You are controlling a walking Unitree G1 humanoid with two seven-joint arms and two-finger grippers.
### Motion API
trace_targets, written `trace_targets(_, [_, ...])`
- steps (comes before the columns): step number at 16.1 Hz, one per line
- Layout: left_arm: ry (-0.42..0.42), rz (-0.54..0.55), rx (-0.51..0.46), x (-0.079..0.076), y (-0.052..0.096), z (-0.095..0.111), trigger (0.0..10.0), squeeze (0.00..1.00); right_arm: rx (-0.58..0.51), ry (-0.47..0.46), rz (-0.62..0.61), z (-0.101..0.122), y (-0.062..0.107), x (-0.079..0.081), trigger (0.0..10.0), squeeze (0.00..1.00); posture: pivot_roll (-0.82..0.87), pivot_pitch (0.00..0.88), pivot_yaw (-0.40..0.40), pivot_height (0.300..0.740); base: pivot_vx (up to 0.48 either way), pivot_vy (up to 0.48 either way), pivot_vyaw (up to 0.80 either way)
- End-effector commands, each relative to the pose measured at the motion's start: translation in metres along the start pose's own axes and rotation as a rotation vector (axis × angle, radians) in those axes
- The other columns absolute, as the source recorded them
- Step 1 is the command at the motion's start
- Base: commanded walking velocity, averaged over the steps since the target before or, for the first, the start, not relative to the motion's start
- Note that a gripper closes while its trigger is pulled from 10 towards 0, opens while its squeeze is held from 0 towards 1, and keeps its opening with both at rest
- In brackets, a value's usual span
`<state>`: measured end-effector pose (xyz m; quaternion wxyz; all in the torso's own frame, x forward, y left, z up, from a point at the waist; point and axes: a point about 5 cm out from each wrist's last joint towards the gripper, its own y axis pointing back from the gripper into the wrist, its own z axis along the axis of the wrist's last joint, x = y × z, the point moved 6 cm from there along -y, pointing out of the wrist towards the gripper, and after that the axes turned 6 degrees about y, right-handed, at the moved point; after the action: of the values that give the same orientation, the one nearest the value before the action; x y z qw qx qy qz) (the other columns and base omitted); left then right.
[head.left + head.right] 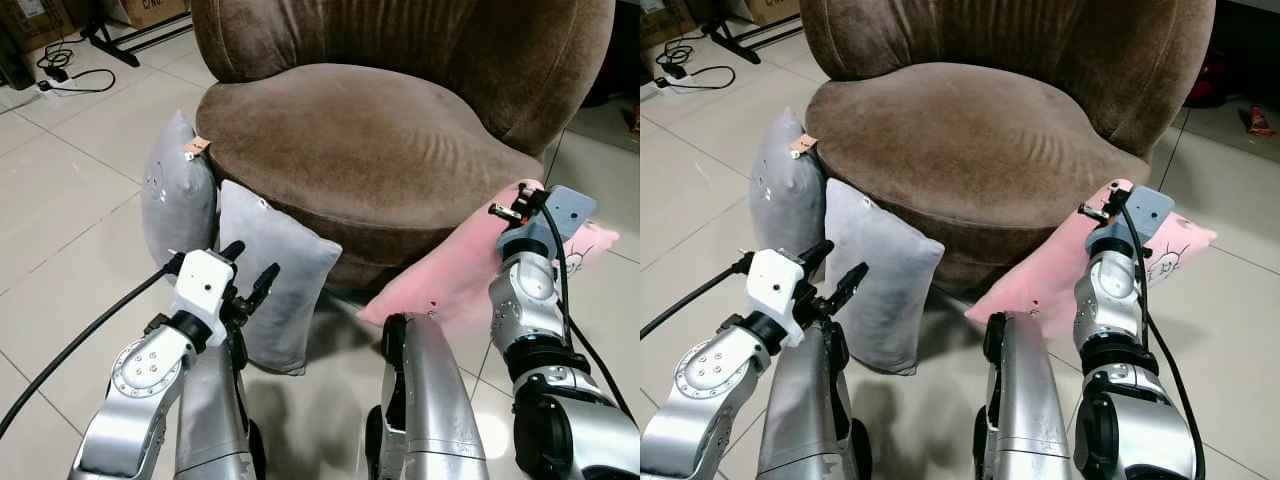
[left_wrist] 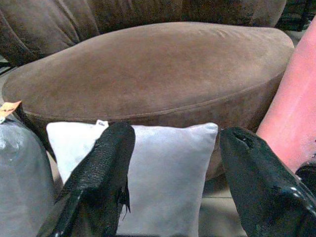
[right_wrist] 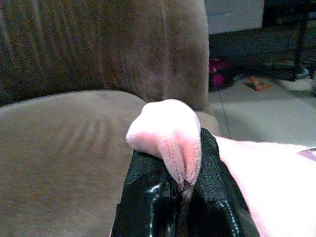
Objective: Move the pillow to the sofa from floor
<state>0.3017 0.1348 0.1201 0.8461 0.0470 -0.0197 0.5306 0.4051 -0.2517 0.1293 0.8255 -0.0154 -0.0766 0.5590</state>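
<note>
A pink pillow (image 1: 470, 270) leans against the right side of the brown sofa (image 1: 360, 130), its lower end by the floor. My right gripper (image 3: 180, 190) is shut on the pillow's upper corner (image 3: 168, 133), level with the seat's edge. A light grey pillow (image 1: 275, 270) stands on the floor against the sofa's front left. My left gripper (image 1: 250, 270) hangs open just in front of it, fingers (image 2: 98, 177) spread, touching nothing. A darker grey pillow (image 1: 175, 190) leans further left.
Pale tiled floor (image 1: 70, 230) surrounds the sofa. A power strip and black cables (image 1: 65, 75) lie at the far left, with cardboard boxes (image 1: 40, 20) behind. Small items (image 1: 1252, 120) lie on the floor at the far right.
</note>
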Motion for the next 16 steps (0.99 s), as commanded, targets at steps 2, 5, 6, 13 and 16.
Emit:
trace_targets(2, [-0.01,0.007,0.003,0.0012,-0.0008,-0.0013,10.0,0.0,-0.068,-0.014,0.018,0.0189,-0.004,0.0042,0.0,0.0,0.02,0.019,0.007,0.421,0.0,0.0,0.0])
trace_targets(5, [-0.01,0.007,0.003,0.0012,-0.0008,-0.0013,10.0,0.0,-0.068,-0.014,0.018,0.0189,-0.004,0.0042,0.0,0.0,0.02,0.019,0.007,0.421,0.0,0.0,0.0])
trace_targets(6, [-0.01,0.007,0.003,0.0012,-0.0008,-0.0013,10.0,0.0,-0.068,-0.014,0.018,0.0189,-0.004,0.0042,0.0,0.0,0.02,0.019,0.007,0.421,0.0,0.0,0.0])
trace_targets(13, [-0.01,0.007,0.003,0.0012,-0.0008,-0.0013,10.0,0.0,-0.068,-0.014,0.018,0.0189,-0.004,0.0042,0.0,0.0,0.02,0.019,0.007,0.421,0.0,0.0,0.0])
trace_targets(16, [-0.01,0.007,0.003,0.0012,-0.0008,-0.0013,10.0,0.0,-0.068,-0.014,0.018,0.0189,-0.004,0.0042,0.0,0.0,0.02,0.019,0.007,0.421,0.0,0.0,0.0])
